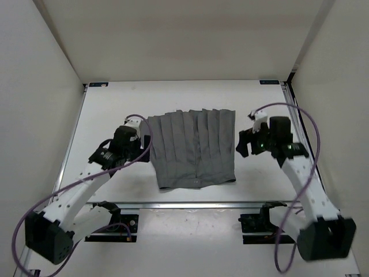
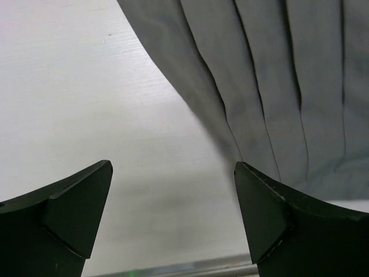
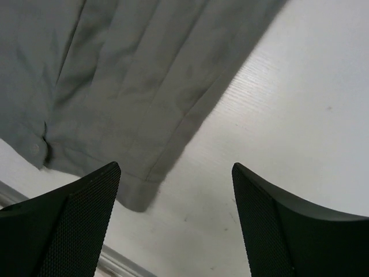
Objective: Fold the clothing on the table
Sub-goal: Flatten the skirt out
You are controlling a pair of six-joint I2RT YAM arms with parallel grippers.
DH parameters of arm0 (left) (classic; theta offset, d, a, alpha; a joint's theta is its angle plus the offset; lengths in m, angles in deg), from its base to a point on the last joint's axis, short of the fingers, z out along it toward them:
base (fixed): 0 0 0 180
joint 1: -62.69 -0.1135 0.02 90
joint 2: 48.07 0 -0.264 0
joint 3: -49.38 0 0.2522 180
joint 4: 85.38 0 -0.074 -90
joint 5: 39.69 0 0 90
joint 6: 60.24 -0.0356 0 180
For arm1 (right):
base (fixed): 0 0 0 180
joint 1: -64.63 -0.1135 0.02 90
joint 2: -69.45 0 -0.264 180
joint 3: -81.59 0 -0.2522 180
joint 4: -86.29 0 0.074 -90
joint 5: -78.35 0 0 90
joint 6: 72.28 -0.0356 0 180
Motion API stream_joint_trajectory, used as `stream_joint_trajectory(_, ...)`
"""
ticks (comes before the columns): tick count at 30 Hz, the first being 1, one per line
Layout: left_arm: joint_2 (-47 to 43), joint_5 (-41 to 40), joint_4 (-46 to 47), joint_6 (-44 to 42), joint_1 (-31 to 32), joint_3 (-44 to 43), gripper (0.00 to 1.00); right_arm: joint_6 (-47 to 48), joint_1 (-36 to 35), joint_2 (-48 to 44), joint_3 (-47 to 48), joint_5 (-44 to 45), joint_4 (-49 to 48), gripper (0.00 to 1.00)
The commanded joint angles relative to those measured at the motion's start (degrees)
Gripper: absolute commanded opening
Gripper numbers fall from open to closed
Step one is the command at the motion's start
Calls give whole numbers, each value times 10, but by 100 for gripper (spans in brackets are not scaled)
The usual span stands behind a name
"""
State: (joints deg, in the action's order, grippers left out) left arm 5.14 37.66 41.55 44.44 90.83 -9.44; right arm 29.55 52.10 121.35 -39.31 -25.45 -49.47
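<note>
White matte table (image 1: 109, 109), grey pleated clothing (image 1: 193, 153) spread flat near its middle, band toward near edge

clothing (image 2: 277, 86) cropped by both wrist views' top edges, fingers (image 2: 69, 219) cut off below

back wall (image 1: 190, 34): white, plain | metal rail (image 1: 190, 203): runs along near edge | black tabs (image 1: 98, 84): at both far corners

clothing (image 1: 195, 150): we're looking at a medium-grey pleated skirt-type piece, lying spread flat, pleats running far-to-near
band (image 1: 199, 183): we're seeing the plain strip sitting along the near edge, far edge flaring a bit wider
table (image 1: 115, 104): white matte top, it's carrying the clothing around its middle
</note>
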Motion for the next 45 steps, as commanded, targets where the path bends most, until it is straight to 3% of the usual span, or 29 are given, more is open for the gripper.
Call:
stream_joint_trajectory(1,77,43,72,-22,-59,-35,99,-97,109,165,83,-204,-14,82)
stream_joint_trajectory(3,144,70,85,-10,-93,-64,99,-116,144,260,138,-270,13,76)
stream_joint_trajectory(5,188,95,88,3,-106,-83,99,-173,162,303,142,-331,-49,75)
stream_joint_trajectory(8,241,85,111,8,-105,-101,99,-152,139,341,167,-272,-73,81)
stream_joint_trajectory(18,350,125,205,72,-161,-114,99,-149,181,479,250,-261,-74,84)
stream_joint_trajectory(26,434,115,216,78,-144,-161,98,-173,191,606,367,-252,-58,84)
stream_joint_trajectory(30,479,113,209,71,-146,-200,93,-169,173,673,439,-243,-47,84)
stream_joint_trajectory(37,516,106,188,61,-148,-234,92,-181,150,727,464,-236,-60,84)
stream_joint_trajectory(43,517,108,187,65,-150,-223,84,-188,130,773,511,-229,-56,79)
stream_joint_trajectory(45,514,106,195,68,-156,-210,80,-192,115,779,515,-227,-60,71)
